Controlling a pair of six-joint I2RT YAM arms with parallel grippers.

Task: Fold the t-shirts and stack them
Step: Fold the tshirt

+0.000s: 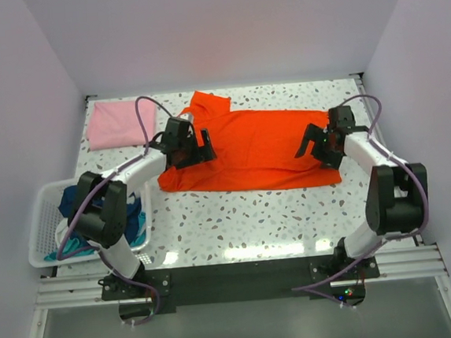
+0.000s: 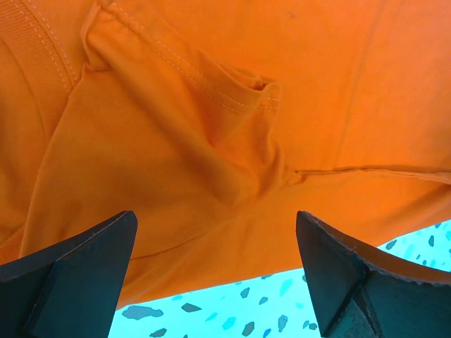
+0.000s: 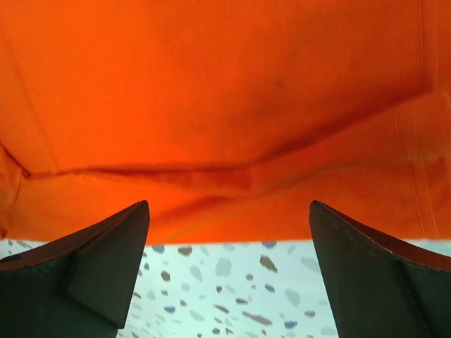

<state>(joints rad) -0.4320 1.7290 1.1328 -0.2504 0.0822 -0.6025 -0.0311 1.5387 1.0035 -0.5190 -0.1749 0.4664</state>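
A bright orange-red t-shirt (image 1: 255, 146) lies spread across the middle of the table, collar end to the left. My left gripper (image 1: 200, 150) is open and empty above its left end; the left wrist view shows the shirt's sleeve (image 2: 211, 134) between the wide-open fingers (image 2: 77, 271). My right gripper (image 1: 312, 144) is open and empty over the shirt's right edge; the right wrist view shows the hem (image 3: 232, 141) beyond the table edge of the cloth. A folded pale pink t-shirt (image 1: 119, 121) lies at the back left. Dark blue and teal shirts (image 1: 75, 206) lie in the basket.
A white slatted plastic basket (image 1: 45, 224) stands at the left edge of the table beside the left arm. The speckled table top (image 1: 261, 217) shows in front of the orange-red shirt. White walls close in the back and sides.
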